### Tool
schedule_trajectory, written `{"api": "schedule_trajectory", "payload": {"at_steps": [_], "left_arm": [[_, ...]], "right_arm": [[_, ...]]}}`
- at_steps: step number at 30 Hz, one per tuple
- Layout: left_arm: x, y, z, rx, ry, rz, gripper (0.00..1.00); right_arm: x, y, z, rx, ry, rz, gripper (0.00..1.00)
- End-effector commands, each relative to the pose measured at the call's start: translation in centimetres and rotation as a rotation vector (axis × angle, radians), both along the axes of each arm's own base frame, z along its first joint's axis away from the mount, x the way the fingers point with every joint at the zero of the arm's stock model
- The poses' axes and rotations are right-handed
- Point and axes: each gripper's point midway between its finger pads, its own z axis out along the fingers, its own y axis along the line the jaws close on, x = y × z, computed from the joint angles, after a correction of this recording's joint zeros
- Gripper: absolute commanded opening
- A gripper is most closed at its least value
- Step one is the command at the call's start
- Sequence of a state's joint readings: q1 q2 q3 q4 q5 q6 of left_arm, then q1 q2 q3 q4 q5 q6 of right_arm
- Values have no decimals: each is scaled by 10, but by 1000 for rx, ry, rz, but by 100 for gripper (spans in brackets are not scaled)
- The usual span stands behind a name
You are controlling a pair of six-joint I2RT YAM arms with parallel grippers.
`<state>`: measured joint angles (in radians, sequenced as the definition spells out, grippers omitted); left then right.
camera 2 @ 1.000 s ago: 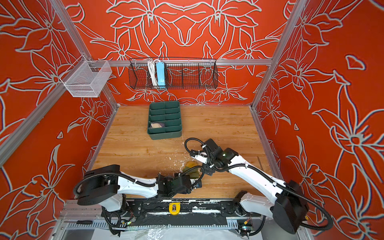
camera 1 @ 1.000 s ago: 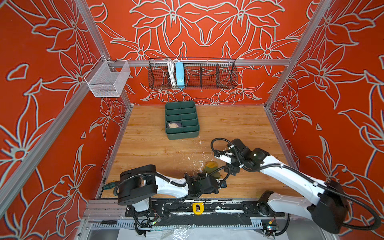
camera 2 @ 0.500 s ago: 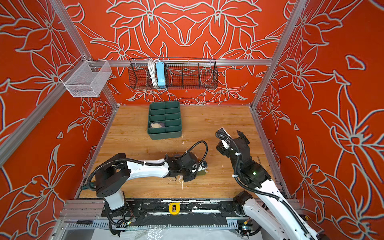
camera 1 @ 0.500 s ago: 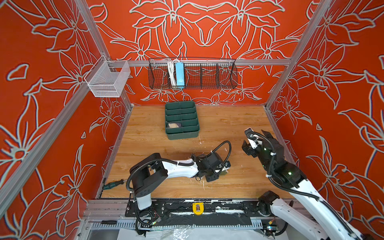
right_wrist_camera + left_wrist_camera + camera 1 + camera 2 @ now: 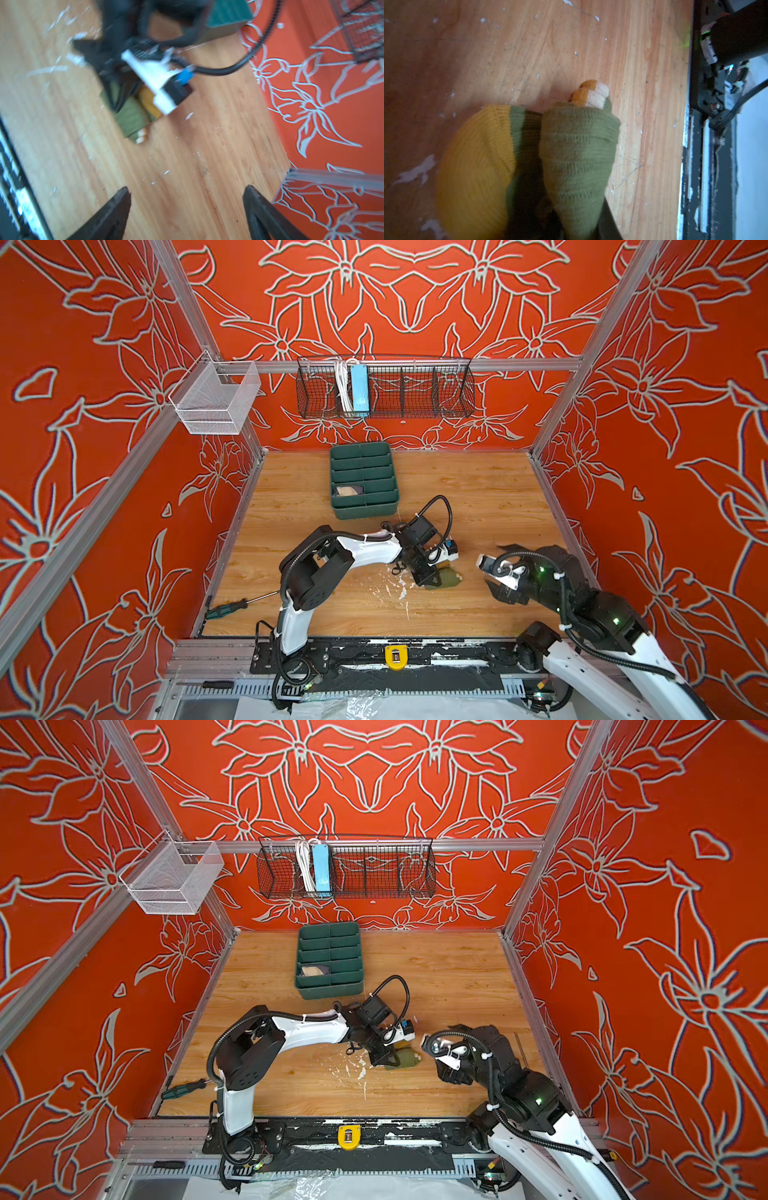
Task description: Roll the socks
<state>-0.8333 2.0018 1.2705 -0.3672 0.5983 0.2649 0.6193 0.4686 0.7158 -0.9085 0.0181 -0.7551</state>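
Left pincer (image 5: 431, 577) is mine and it's clenched on the olive sock (image 5: 451, 578), on or just above the wooden table (image 5: 291, 497), can't tell which. The sock is loosely folded at 5 o'clock of the green tray (image 5: 365, 512). Its mustard toe (image 5: 473, 162) bulges beside the green wrap and the cuff stripes (image 5: 591, 93) poke out the end, so I judge the rolling not done yet on this one. Purple sock isn't visible. Right pincer (image 5: 187, 188) is at 3 o'clock of the sock, well apart, jaws spread wide, empty. To do this step well, my grip should span the whole roll so the layers don't spring loose. Once rolled, it probably goes to a tray slot at 11 o'clock: carry it level and release only once it's seated.
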Motion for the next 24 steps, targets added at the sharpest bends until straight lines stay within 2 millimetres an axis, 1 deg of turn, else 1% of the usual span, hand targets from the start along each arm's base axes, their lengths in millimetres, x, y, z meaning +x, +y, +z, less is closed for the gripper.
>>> {"api": "schedule_trajectory", "payload": {"at_steps": [1,3,7,10,13,17,20,22,23,24], "left_arm": [[-60,54,-65,296,339,-8,0],[-55,56,-70,324,350,7,0],[-41,64,-77,379,305,55,0],[-36,65,-76,379,292,70,0],[-32,62,-72,372,282,66,0],[-26,57,-69,360,264,65,0],[-24,54,-68,354,260,67,0],[-23,53,-67,345,254,65,0],[-23,54,-66,344,251,63,0],[-24,54,-66,345,251,58,0]], "right_arm": [[-17,-2,-46,-179,67,144,87],[-16,11,-55,-204,61,202,88],[-5,40,-70,-230,39,280,88],[7,59,-80,-214,-11,304,89],[19,75,-86,-183,-47,306,90],[32,81,-107,-231,-57,299,91],[44,86,-116,-252,-56,264,90],[48,87,-123,-296,-37,269,88],[50,89,-125,-306,-42,275,85],[51,89,-129,-311,-45,275,79]]}}
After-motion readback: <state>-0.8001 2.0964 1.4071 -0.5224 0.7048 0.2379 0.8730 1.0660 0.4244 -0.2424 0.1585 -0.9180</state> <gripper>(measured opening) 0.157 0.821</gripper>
